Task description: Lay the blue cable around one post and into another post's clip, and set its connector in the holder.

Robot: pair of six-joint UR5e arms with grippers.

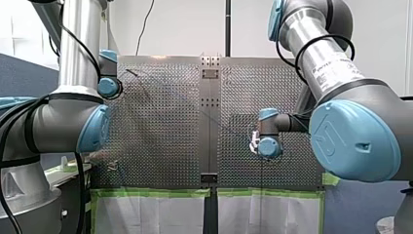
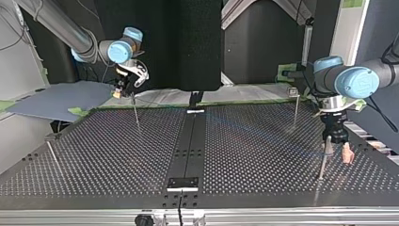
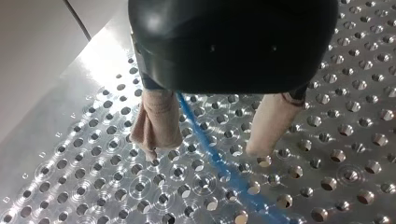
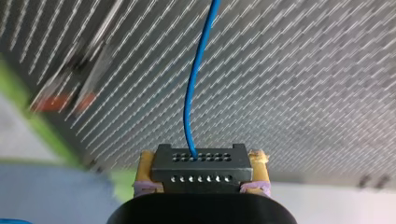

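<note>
Left wrist view: you see the left end effector [image 3: 203, 151] released, straddling the thin blue cable [image 3: 236, 182] on the perforated metal desk [image 3: 350, 140]. Right wrist view: the right end effector [image 4: 201, 163] is clenched on the black rectangular connector [image 4: 201, 171].

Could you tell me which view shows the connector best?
The right wrist view: the black connector sits close up between my right gripper's pads. The top view shows it too small; front and left wrist views miss it.
</note>
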